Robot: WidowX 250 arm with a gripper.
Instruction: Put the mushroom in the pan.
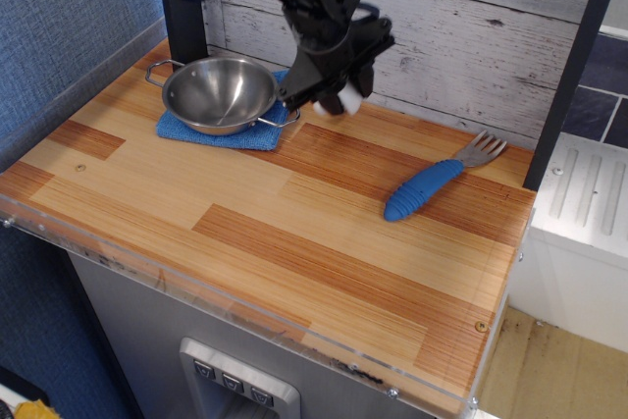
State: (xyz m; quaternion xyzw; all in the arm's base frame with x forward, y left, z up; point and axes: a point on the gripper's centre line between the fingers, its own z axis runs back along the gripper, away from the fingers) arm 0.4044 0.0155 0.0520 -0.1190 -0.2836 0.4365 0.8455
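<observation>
Pincer (334,93): closed on mushroom (342,99), above tabletop (294,242), just right of pan (219,93) rim | Pan: on cloth (257,136), back-left corner | Fork (439,179): well apart, right | Front tabletop: open

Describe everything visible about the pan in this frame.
The pan is a small round bowl-shaped vessel of shiny steel, upright and empty, its inside reflecting light. Two thin wire loop handles stick out, one at the back left and one at the front right. It sits on a blue cloth at the back left of the wooden table. The claw, holding the white mushroom, hangs just right of it; whether it touches the right handle cannot be told.
</observation>
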